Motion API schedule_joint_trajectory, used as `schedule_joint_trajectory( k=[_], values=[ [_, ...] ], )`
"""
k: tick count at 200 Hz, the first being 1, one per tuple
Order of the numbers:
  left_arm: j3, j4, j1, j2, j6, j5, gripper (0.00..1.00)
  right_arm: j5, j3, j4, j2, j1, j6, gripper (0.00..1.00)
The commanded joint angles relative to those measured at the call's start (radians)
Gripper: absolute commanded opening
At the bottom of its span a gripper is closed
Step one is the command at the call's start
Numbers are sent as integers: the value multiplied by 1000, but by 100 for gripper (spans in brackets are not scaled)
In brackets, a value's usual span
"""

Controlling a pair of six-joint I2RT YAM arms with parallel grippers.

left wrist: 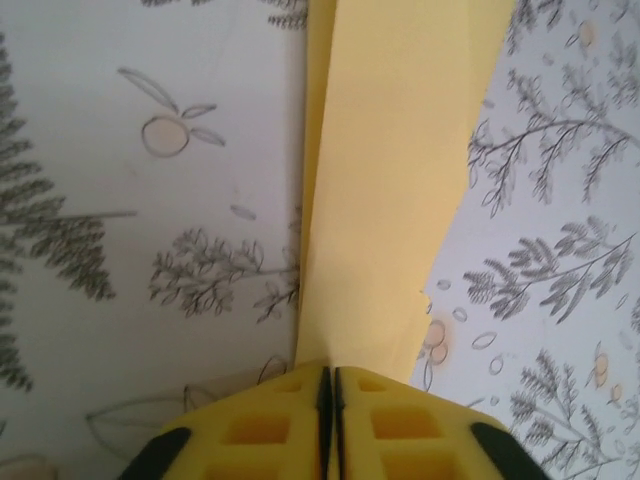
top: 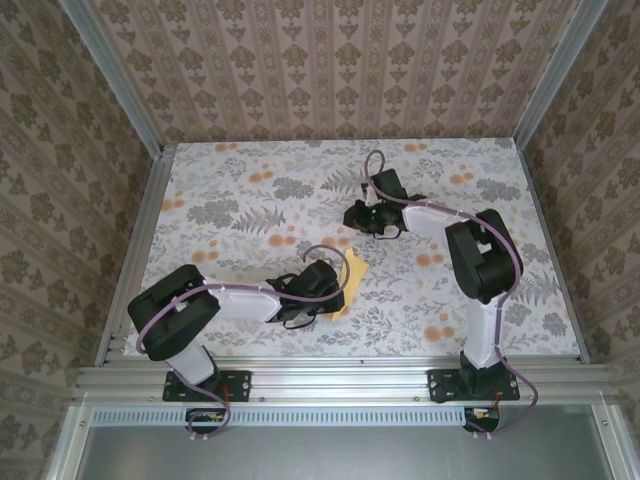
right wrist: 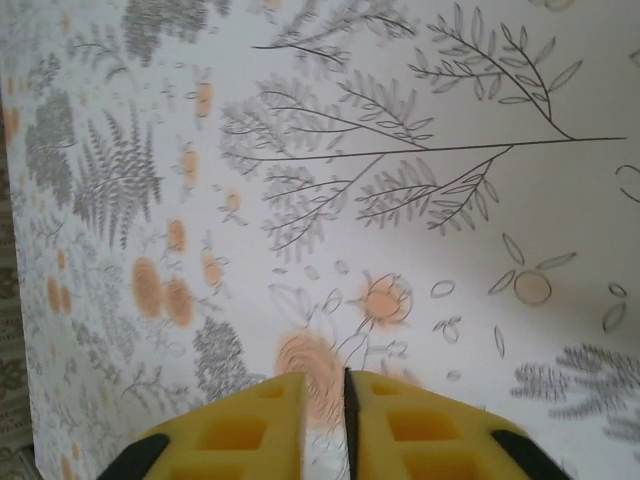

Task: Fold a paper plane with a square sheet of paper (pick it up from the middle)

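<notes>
Yellow paper, folded into a long, narrow shape, runs from the tips of my left gripper up to the top edge of my left wrist view. It is broad at the far end and narrows toward me. 1 crease follows its left side, and its right edge slants inward with a small nick near the bottom. Its near end meets my 2 yellow pads right at their tips. The pads stand almost together, with a thin dark slit between them. I cannot tell whether they pinch the paper or merely touch its end.

From above, the paper shows as a small yellow patch just to the right of my left gripper, near the middle of the table and somewhat toward the near edge. My left arm reaches across low from its base at the near left corner.

My right gripper is well apart from the paper, farther back and a little to the right. In my right wrist view, my right gripper has its pads slightly parted. A narrow strip of cloth shows between them and nothing is in the gap, so it grasps nothing. Beyond the tips lies the table, printed with grey ferns and branches. An orange flower print sits just past my fingertips.
</notes>
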Motion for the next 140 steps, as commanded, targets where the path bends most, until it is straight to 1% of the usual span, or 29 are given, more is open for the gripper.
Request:
schedule_joint_trajectory(
  k=[1,23,42,56,66,82,111,140],
  values=[
    [44,-252,-9,-48,70,-48,23,81,-42,-97,-178,-18,-47,27],
    [93,-310,-20,-107,104,-120,38,125,-162,-113,-327,-39,-54,38],
    [142,-398,-56,-129,145,-214,46,157,-260,-131,-435,-55,-57,49],
    [171,-453,-90,-128,176,-269,48,178,-330,-131,-505,-66,-58,57],
    [189,-497,-108,-120,186,-303,52,195,-372,-130,-545,-69,-62,62],
    [219,-546,-126,-97,206,-328,53,209,-427,-127,-602,-75,-65,68],
    [278,-561,-133,-35,259,-325,54,218,-484,-122,-648,-81,-61,74],
    [348,-568,-133,37,302,-325,54,219,-508,-122,-672,-84,-58,77]
  ],
)
